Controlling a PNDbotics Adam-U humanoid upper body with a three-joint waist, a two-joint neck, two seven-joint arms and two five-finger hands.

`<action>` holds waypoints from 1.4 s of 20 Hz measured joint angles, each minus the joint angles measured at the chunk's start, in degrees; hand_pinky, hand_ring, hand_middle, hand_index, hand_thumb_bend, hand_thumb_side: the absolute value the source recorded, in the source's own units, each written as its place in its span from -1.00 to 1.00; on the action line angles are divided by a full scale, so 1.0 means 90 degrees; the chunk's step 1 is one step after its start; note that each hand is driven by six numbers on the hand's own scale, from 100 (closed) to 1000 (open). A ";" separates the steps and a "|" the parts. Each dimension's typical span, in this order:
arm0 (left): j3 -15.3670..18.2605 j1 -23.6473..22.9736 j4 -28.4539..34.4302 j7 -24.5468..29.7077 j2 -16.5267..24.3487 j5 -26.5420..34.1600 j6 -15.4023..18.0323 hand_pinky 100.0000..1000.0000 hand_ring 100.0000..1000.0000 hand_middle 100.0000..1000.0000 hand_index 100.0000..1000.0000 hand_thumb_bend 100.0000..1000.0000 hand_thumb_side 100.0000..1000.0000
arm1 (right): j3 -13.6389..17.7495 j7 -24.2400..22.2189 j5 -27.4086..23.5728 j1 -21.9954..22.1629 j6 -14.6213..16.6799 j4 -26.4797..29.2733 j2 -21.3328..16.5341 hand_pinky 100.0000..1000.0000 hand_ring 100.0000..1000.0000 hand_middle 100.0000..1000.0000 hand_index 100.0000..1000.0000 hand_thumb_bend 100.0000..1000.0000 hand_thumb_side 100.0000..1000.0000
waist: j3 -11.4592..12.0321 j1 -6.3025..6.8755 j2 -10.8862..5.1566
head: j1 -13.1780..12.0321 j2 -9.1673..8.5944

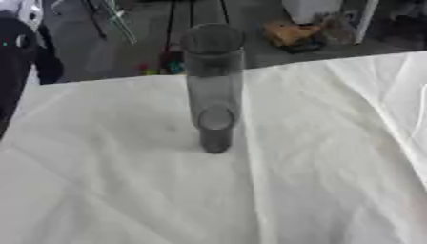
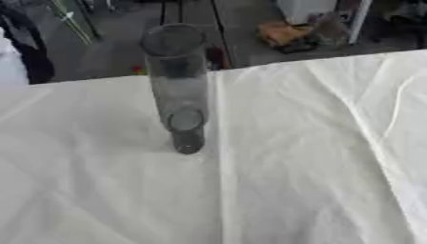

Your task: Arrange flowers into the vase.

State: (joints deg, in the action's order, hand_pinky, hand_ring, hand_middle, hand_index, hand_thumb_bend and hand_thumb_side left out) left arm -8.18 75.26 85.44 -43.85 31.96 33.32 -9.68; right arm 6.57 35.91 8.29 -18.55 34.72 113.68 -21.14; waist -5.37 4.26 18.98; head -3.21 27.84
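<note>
A tall grey vase [image 1: 214,90] stands upright mid-worktop [image 1: 125,190] on the white cloth, seemingly empty. No flowers or hands show, so their fingers cannot be judged. Lower stems straight into its wide mouth.

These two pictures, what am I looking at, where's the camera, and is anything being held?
Both pictures come from one moment: the left and right eyes of a stereo camera in a humanoid robot's head, looking down at its work table. That is why they look nearly the same. The table is covered with a creased white cloth. On it stands one tall, clear grey vase, upright. I see nothing in it. No flowers show on the cloth. Neither robot hand appears in either view, so nothing is being held. Beyond the far edge is the room's floor with some clutter.
</note>
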 measured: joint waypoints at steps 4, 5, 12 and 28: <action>0.0031 0.0128 -0.0067 -0.0064 -0.0122 0.0176 0.0066 -1.00 -1.00 -1.00 -1.00 -1.00 0.37 | -0.0029 -0.0002 0.0000 0.0000 0.0002 0.0000 0.0000 0.44 0.59 0.13 0.73 -1.00 1.00 | -0.0026 0.0024 0.0000 | -0.0051 -0.0015; 0.0040 0.0163 -0.0070 -0.0081 -0.0160 0.0225 0.0085 -1.00 -1.00 -1.00 -1.00 -1.00 0.38 | -0.0030 -0.0004 0.0000 0.0000 0.0004 0.0000 0.0000 0.44 0.59 0.13 0.73 -1.00 1.00 | -0.0033 0.0029 0.0000 | -0.0072 -0.0017; 0.0079 0.0276 -0.0074 -0.0148 -0.0326 0.0469 0.0283 -1.00 -1.00 -1.00 -1.00 -1.00 0.37 | -0.0055 -0.0025 -0.0033 -0.0002 0.0025 0.0000 -0.0001 0.44 0.59 0.13 0.73 -1.00 1.00 | -0.0126 0.0062 0.0000 | -0.0160 -0.0017; -0.0069 0.0324 0.0376 0.0048 -0.0408 0.0973 0.0798 -1.00 -1.00 -1.00 -1.00 -1.00 0.36 | -0.0076 -0.0063 -0.0073 -0.0012 0.0062 0.0000 -0.0001 0.44 0.60 0.11 0.73 -1.00 1.00 | -0.0279 0.0111 0.0057 | -0.0161 -0.0004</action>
State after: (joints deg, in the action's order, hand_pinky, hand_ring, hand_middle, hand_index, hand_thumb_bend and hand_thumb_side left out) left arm -8.81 78.18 88.82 -43.41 28.30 42.07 -2.50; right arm 5.88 35.34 7.63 -18.66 35.29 113.68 -21.15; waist -7.87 5.26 19.49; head -4.65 27.80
